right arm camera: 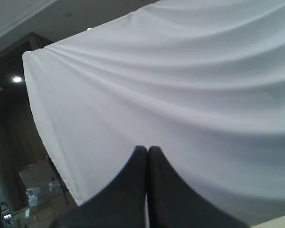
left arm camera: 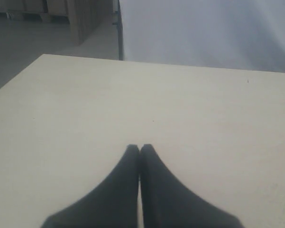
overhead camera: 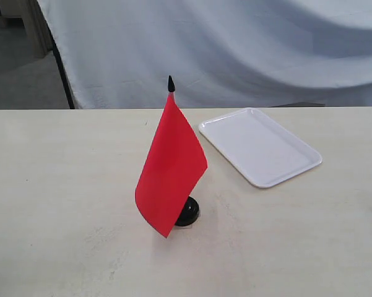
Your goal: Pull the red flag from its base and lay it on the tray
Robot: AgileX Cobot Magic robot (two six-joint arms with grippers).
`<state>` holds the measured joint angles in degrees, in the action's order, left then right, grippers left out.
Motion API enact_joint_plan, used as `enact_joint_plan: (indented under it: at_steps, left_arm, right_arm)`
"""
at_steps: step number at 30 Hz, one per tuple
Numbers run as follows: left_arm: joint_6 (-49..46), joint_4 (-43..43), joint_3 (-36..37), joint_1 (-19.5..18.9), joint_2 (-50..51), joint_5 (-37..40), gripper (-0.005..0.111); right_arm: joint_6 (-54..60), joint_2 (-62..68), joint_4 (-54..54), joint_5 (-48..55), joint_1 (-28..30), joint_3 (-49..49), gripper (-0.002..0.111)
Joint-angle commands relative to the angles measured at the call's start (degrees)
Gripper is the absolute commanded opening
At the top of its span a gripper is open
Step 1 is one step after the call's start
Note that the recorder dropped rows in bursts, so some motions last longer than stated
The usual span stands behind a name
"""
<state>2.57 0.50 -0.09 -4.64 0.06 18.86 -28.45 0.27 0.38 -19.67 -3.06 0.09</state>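
Red cloth of the red flag [overhead camera: 171, 170] hangs from an upright pole whose black pointed tip [overhead camera: 171, 83] rises above it. The pole's foot is seated in the base [overhead camera: 189, 213], which stands near the middle of the pale table [overhead camera: 62, 185]. The tray [overhead camera: 260, 146] lies flat on the table, behind and to the right of the flag in the exterior view and apart from it. The left gripper [left arm camera: 140, 148] is angled down over bare tabletop, its two dark fingers pressed together with nothing between them. The right gripper [right arm camera: 147, 149] is pitched higher, aimed at the white drape [right arm camera: 189, 95] hung behind the table, with only a sliver of table edge showing. Its fingers likewise meet and grasp nothing. Neither gripper touches flag, base or tray.
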Motion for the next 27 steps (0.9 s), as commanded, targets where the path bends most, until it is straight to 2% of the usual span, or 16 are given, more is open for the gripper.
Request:
enact_joint_plan:
  at_steps: [1, 4, 6, 8, 11, 12, 13, 15, 16, 17, 22, 25, 27]
  left_arm:
    - [0.0, -0.2, 0.1, -0.1, -0.1, -0.2, 0.0]
    - [0.0, -0.2, 0.1, -0.1, -0.1, -0.2, 0.0]
    - [0.0, -0.2, 0.1, -0.1, -0.1, -0.2, 0.0]
    - [0.0, -0.2, 0.1, -0.1, -0.1, -0.2, 0.0]
    - [0.0, -0.2, 0.1, -0.1, -0.1, -0.2, 0.0]
    - [0.0, -0.2, 0.1, -0.1, -0.1, -0.2, 0.0]
    - [0.0, -0.2, 0.1, -0.1, -0.1, -0.2, 0.0]
    - [0.0, -0.2, 0.1, -0.1, -0.1, -0.2, 0.0]
    - [0.0, -0.2, 0.1, -0.1, -0.1, -0.2, 0.0]
    - [0.0, -0.2, 0.1, -0.1, -0.1, -0.2, 0.0]
    - [0.0, -0.2, 0.1, -0.1, -0.1, -0.2, 0.0]
    - [0.0, -0.2, 0.1, -0.1, -0.1, -0.2, 0.0]
    - [0.0, -0.2, 0.1, -0.1, -0.1, -0.2, 0.0]
  right_arm:
    - [-1.5, -0.3, -0.4, -4.9, 0.3, -0.1, -0.001]
    - [-0.8, -0.3, 0.6, -12.2, 0.3, -0.1, -0.001]
    - [3.2, 1.7, 3.7, -12.7, 0.3, -0.8, -0.001]
    - [8.7, 9.9, 5.4, -13.0, 0.3, -5.6, -0.001]
    - [8.8, 21.4, -0.4, -13.5, 0.2, -12.6, -0.001]
    - [8.6, 30.7, -9.2, -13.9, 0.2, -16.5, -0.001]
    - [7.4, 35.4, -13.1, -14.4, 0.2, -18.4, -0.001]
    - [3.1, 47.8, -22.3, -19.3, 0.1, -21.7, -0.001]
    - [2.3, 57.0, -26.7, -25.5, 0.1, -22.8, -0.001]
    - [2.3, 60.6, -27.9, -28.3, 0.1, -23.1, -0.001]
    - [4.0, 96.7, -41.0, -49.5, 0.0, -27.9, -0.001]
    - [4.4, 113.2, -48.5, -50.3, -3.3, -35.4, -0.001]
    - [4.4, 119.8, -49.6, -50.3, -6.8, -40.9, -0.001]
